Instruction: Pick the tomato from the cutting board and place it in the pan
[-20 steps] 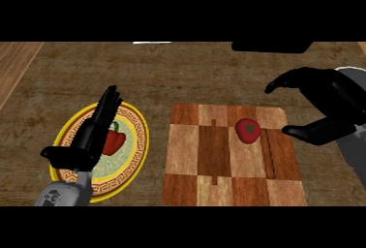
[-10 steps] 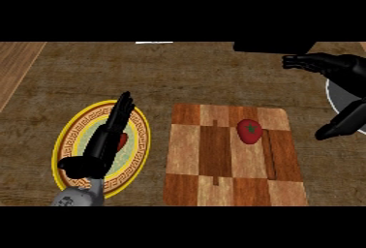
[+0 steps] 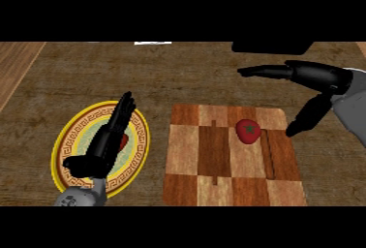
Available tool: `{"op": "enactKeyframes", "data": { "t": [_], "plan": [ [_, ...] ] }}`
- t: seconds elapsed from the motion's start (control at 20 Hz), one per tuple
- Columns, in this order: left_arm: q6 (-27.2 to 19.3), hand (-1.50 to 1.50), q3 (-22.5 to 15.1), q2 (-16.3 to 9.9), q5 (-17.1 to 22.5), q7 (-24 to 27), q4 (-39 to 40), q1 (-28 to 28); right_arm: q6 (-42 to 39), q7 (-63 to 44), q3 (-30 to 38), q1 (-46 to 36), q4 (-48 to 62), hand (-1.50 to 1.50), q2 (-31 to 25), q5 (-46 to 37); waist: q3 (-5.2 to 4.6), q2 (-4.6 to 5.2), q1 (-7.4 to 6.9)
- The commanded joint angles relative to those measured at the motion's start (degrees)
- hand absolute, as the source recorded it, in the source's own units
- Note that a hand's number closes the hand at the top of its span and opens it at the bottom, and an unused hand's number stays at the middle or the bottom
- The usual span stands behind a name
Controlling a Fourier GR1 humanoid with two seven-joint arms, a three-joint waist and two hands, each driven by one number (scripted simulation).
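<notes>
A red tomato (image 3: pixel 247 131) with a green stem lies on the checkered wooden cutting board (image 3: pixel 207 164), toward its upper right. My right hand (image 3: pixel 314 80) hovers above and to the right of the tomato, open, its fingers stretched left and its thumb pointing down beside the board's right edge. Nothing is in it. My left hand (image 3: pixel 107 140) is open with straight fingers over a yellow-rimmed plate (image 3: pixel 71 140) at the left, resting. Under this hand something red (image 3: pixel 124 141) shows on the plate. No pan is clearly visible.
A dark object (image 3: pixel 271 47) sits at the counter's far edge, upper right. Lighter wooden planks (image 3: pixel 14 63) border the dark counter at the far left. Bare counter lies between the plate and the board and behind the board.
My right hand has spread open and risen, with its fingers now reaching left above the tomato. The left hand shifted a little to the right and toward me over the plate. The tomato stayed put.
</notes>
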State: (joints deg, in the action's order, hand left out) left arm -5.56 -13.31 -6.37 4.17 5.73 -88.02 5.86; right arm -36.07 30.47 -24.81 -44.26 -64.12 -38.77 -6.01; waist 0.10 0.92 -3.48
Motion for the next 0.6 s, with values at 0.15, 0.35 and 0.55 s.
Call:
{"op": "enactKeyframes", "data": {
  "t": [0.15, 0.35, 0.55],
  "plan": [
    [1.8, 0.0, 1.5, -1.7, 1.0, 1.7, -0.9, -2.0, 0.5, 8.3, -12.3, -5.0, 1.3, -1.5, 2.2, -15.4, -0.1, -0.41, 0.93],
    [1.0, 0.0, 0.7, -1.9, -0.1, 1.1, -4.4, -6.0, 9.8, 13.1, -17.3, -0.7, 4.6, -1.5, 1.9, -24.5, -0.07, -0.67, 1.89],
    [1.2, 0.0, 2.7, -1.3, 0.6, 0.0, -2.1, -2.9, 14.2, 17.5, -17.2, -0.6, 12.4, -1.5, 5.2, -29.2, -0.08, -0.68, 2.58]
  ]
}}
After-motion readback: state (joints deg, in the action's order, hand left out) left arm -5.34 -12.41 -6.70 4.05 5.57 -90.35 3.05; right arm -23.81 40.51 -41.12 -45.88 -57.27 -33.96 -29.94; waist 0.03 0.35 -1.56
